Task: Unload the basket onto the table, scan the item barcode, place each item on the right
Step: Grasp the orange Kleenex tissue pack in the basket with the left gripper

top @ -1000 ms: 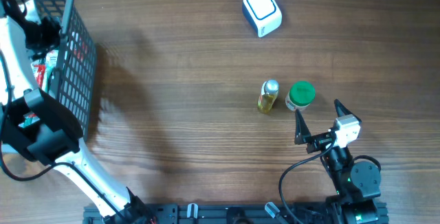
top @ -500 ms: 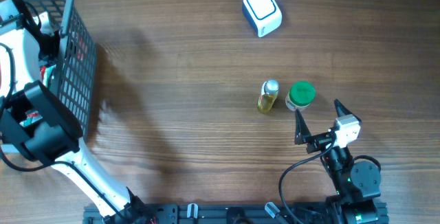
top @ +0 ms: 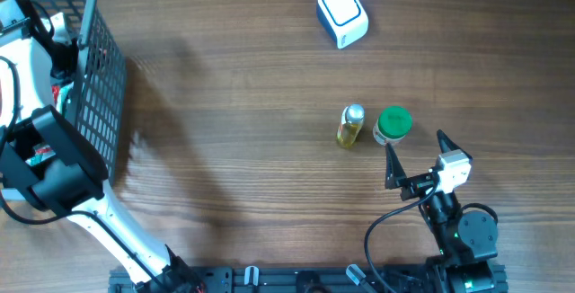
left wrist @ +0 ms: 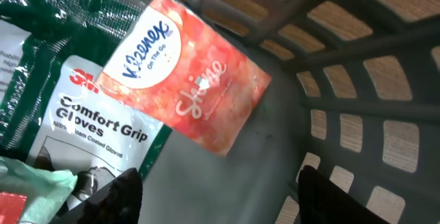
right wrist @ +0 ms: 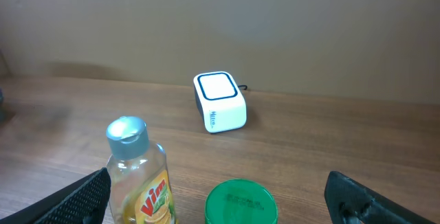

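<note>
two grippers: both with fingers apart, holding nothing
left gripper [left wrist: 218,186]: inside basket [top: 99,77], over kleenex pack [left wrist: 185,80] that overlaps gloves pack [left wrist: 96,124]
right gripper [top: 414,145]: near green-lidded jar [top: 393,124] and yellow bottle [top: 349,126]
scanner [top: 342,14]: on table [top: 225,149], well apart from both arms

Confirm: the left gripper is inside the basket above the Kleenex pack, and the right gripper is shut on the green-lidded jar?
No. The right gripper is open and empty, short of the green-lidded jar; the overhead view shows it. The left gripper is inside the basket above the Kleenex pack.
</note>
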Robot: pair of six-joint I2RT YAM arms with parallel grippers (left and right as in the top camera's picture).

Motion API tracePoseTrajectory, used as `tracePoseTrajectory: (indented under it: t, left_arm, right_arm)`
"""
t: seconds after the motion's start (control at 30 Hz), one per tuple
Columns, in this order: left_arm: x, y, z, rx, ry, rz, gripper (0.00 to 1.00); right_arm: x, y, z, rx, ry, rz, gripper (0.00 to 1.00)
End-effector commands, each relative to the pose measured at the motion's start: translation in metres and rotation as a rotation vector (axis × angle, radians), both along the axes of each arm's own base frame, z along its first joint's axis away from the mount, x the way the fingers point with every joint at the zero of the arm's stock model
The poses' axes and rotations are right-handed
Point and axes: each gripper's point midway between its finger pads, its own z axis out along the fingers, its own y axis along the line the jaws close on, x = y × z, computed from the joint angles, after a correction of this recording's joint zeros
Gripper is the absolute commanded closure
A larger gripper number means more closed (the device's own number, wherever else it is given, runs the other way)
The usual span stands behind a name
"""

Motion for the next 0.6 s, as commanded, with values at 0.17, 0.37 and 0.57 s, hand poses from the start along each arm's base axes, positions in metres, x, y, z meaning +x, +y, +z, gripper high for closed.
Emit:
tracePoseTrajectory:
  t: [0.17,0.37,0.57]
  left_arm:
    - [0.004,0.004,-0.023,-0.025,0.017,0.072,0.27]
    - [0.011,0.009,-0.045,-0.021,0.020,0.080,0.23]
    - [0.014,0.012,-0.061,-0.017,0.026,0.086,0.56]
  right_arm:
    - [0.001,-0.003,-0.001,0.005,0.005,-0.018,0.00]
    - [0.001,-0.003,-0.001,0.005,0.006,-0.018,0.00]
    - [0.001,-0.003,-0.001,0.005,0.005,-0.018,0.00]
